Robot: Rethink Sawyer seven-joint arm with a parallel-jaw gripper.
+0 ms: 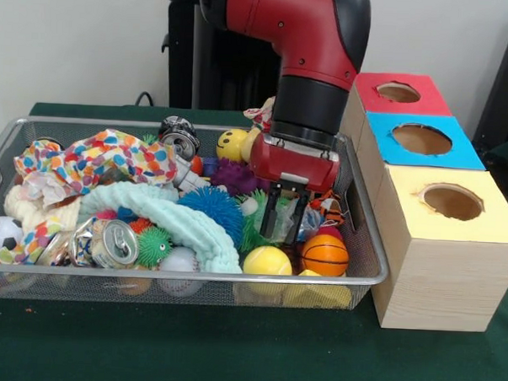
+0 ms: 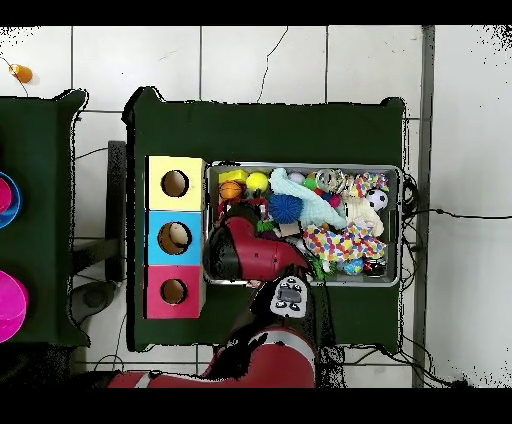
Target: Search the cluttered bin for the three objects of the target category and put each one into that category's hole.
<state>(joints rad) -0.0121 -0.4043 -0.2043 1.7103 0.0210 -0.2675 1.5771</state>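
The wire mesh bin (image 1: 233,277) is full of toys; it also shows in the overhead view (image 2: 300,166). My gripper (image 1: 285,221) reaches down into its right end. Its fingers (image 1: 272,210) stand apart on either side of a pale, clear thing that may be a bottle (image 1: 284,210). A bluish-white scrap (image 1: 311,220) lies just to its right. I see no other clear bottle. The blue-surround hole (image 1: 421,139) is in the middle section of the wooden box, right of the bin, and shows in the overhead view (image 2: 174,237). There the arm (image 2: 245,250) hides the gripper.
A silver soda can (image 1: 114,242), a mint fabric ring (image 1: 181,221), a blue spiky ball (image 1: 213,207), a yellow ball (image 1: 267,260) and a small basketball (image 1: 324,254) crowd the bin. Red-surround (image 1: 398,92) and yellow-surround (image 1: 452,202) holes flank the blue one.
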